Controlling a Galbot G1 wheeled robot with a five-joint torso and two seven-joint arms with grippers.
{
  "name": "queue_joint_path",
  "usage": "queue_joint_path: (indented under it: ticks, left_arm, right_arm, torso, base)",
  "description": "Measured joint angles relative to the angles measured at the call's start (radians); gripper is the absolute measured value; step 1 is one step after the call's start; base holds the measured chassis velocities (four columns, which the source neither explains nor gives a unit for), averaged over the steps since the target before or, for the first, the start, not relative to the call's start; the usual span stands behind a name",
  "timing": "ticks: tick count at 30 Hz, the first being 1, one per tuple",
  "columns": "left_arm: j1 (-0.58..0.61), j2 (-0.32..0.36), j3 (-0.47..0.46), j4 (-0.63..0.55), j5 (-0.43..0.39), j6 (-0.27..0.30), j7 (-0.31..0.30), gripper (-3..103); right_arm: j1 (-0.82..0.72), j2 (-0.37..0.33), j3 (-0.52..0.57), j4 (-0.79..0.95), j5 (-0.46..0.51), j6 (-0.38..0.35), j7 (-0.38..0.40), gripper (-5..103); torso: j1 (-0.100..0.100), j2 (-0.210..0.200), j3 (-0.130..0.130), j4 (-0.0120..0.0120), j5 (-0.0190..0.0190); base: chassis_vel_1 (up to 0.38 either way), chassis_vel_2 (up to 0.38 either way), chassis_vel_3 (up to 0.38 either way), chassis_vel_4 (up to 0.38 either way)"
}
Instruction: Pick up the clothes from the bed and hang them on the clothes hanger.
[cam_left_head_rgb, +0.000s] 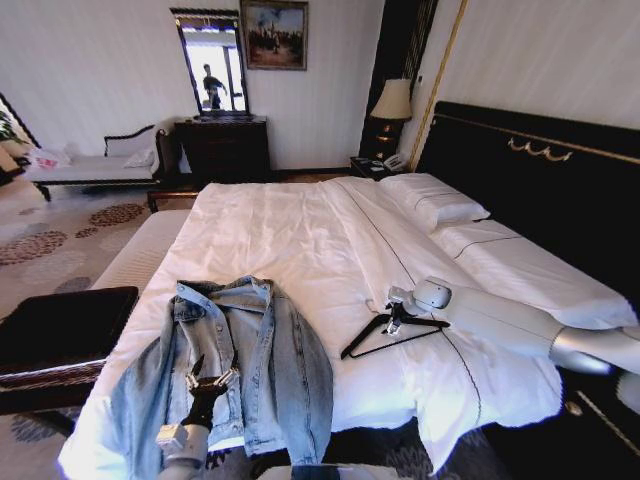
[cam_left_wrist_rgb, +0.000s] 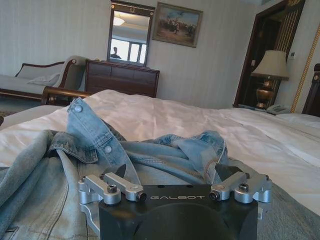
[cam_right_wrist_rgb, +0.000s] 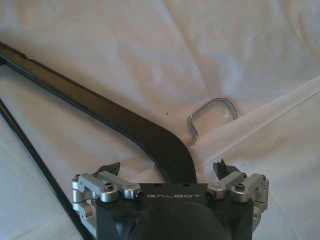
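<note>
The clothes, a light-blue denim jacket (cam_left_head_rgb: 250, 360), lie spread open on the front left of the bed (cam_left_head_rgb: 310, 240), collar pointing up the bed. My left gripper (cam_left_head_rgb: 210, 381) hovers low over the jacket's middle; in the left wrist view it (cam_left_wrist_rgb: 170, 174) stands open with bunched denim (cam_left_wrist_rgb: 95, 135) just ahead of its fingers. The black clothes hanger (cam_left_head_rgb: 385, 337) lies flat on the sheet to the right. My right gripper (cam_left_head_rgb: 396, 318) is down at its neck; in the right wrist view it (cam_right_wrist_rgb: 167, 169) is open, with the hanger's arm (cam_right_wrist_rgb: 100, 107) running between the fingers and the silver hook (cam_right_wrist_rgb: 212, 117) beyond.
A black bench (cam_left_head_rgb: 60, 325) stands by the bed's left front corner. White pillows (cam_left_head_rgb: 440, 205) and the black headboard (cam_left_head_rgb: 540, 175) lie on the right. A lamp (cam_left_head_rgb: 392, 105), a dark dresser (cam_left_head_rgb: 225, 145) and a chaise (cam_left_head_rgb: 90, 165) line the far wall.
</note>
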Motion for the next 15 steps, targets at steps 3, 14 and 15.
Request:
queue_joint_path:
  ticks: [3, 14, 15]
  left_arm:
    - [0.001, -0.004, 0.000, -0.002, -0.001, 0.000, 0.000, 100]
    - [0.014, -0.010, -0.012, -0.005, -0.011, -0.008, 0.003, 100]
    - [0.014, -0.010, -0.013, -0.004, -0.012, -0.010, 0.003, 100]
  right_arm:
    - [0.001, 0.020, -0.003, -0.026, 0.002, 0.000, 0.001, 100]
    - [0.007, 0.039, -0.014, -0.065, -0.001, 0.000, -0.009, 86]
    - [0.007, 0.039, -0.015, -0.064, -0.001, 0.000, -0.010, 80]
  torso:
    - [0.000, 0.000, 0.000, 0.0002, 0.0000]
    - [0.000, 0.000, 0.000, 0.0002, 0.0000]
    - [0.000, 0.000, 0.000, 0.0002, 0.0000]
  base:
    - [0.000, 0.000, 0.000, 0.000]
    - [0.000, 0.000, 0.000, 0.000]
    - [0.000, 0.000, 0.000, 0.000]
